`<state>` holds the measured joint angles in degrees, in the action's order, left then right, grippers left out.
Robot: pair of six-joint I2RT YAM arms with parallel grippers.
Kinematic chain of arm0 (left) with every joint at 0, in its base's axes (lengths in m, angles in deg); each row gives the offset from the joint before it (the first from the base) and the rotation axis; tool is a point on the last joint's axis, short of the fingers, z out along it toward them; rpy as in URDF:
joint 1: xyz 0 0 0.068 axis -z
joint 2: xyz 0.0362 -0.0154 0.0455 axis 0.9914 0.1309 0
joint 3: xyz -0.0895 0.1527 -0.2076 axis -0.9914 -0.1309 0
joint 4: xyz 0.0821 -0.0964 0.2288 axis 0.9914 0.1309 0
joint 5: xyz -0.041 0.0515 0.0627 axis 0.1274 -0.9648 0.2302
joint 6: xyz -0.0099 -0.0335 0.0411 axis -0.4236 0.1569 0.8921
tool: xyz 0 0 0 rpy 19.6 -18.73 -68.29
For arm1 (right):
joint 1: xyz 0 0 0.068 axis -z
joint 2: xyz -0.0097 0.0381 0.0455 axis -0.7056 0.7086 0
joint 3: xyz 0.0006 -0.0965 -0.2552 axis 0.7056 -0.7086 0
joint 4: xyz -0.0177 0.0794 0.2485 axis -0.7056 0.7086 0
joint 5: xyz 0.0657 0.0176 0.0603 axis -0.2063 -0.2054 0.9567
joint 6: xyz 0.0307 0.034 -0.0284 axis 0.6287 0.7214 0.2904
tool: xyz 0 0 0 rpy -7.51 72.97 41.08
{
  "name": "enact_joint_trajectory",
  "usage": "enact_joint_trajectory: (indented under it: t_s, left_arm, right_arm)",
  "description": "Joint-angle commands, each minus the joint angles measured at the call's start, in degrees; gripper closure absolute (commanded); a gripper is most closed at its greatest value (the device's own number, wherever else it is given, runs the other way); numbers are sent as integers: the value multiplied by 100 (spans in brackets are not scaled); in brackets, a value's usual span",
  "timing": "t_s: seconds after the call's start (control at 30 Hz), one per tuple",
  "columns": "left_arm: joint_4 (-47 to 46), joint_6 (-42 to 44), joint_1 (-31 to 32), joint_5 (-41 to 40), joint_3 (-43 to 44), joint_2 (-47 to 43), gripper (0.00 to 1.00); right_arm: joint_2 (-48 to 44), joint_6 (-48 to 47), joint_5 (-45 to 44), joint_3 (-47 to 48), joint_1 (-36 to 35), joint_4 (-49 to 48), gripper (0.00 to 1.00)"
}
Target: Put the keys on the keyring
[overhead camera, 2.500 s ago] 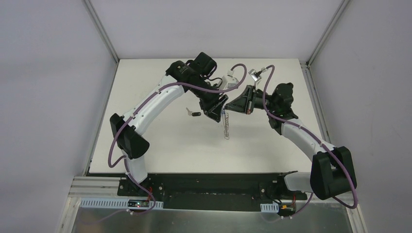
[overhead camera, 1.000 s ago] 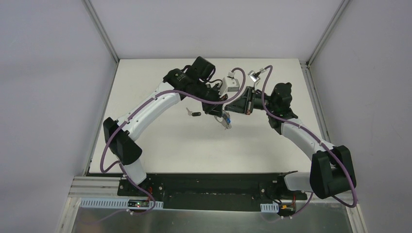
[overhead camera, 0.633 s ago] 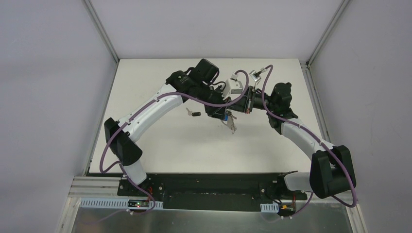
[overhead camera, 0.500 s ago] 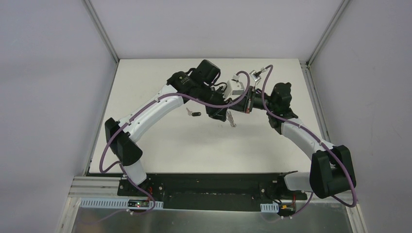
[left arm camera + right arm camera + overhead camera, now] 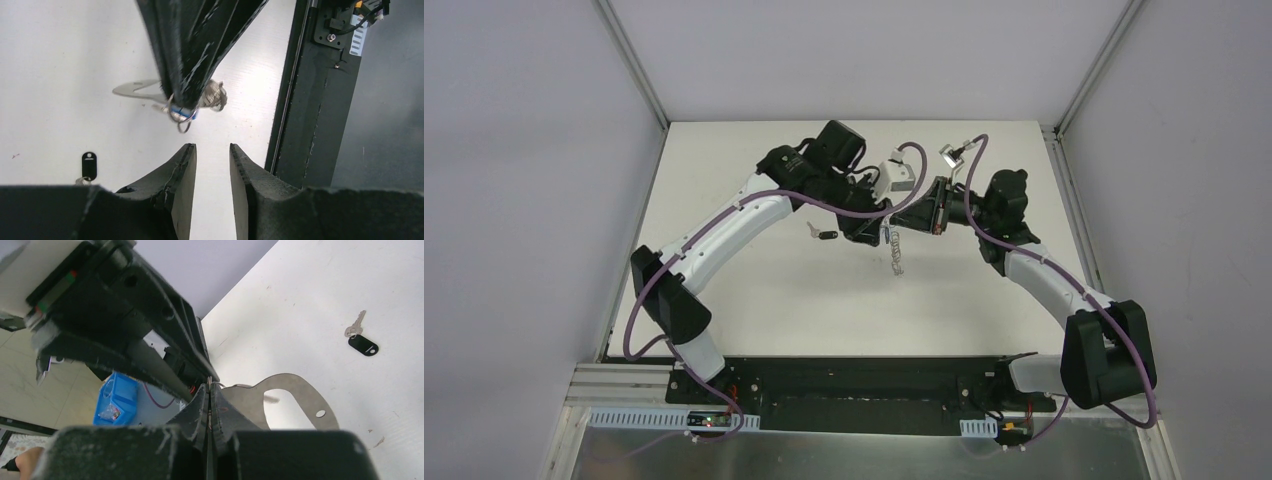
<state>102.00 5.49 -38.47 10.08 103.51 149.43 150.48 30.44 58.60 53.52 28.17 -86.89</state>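
The right gripper (image 5: pixel 208 390) is pressed together on the keyring (image 5: pixel 312 400), mid-frame in its wrist view. The blue-tagged key (image 5: pixel 192 112) seems caught at its tips, though it's hard to tell. The left gripper (image 5: pixel 212 150) hangs spread just below, empty. The black key (image 5: pixel 89 165) lies lower left on the table (image 5: pixel 50 50). A slackened pinch would drop ring and key together.

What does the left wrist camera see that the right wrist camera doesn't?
Only the left wrist view: the blue tag dangling from the right gripper's shut tips, and the left gripper, open and empty. Only the right wrist view: a blue bin beyond the table, and the bulky left arm up close. Both: the black-tagged key lying on the table, apart from both grippers.
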Motion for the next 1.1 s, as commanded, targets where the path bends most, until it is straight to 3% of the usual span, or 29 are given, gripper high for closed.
enact_joint_trajectory:
  t_s: [0.0, 0.5, 1.07]
  left_arm:
    - [-70, 60, -260, 375, -166, -547, 68]
    - [-1110, -1681, -559, 1951, -150, -67, 69]
    - [-1510, -2209, -683, 2236, -305, 151, 79]
  right_arm:
    - [-268, -166, 439, 51, 24, -489, 100]
    - [-379, -139, 663, 6, 22, -640, 100]
    - [-346, -93, 640, -15, 35, -706, 100]
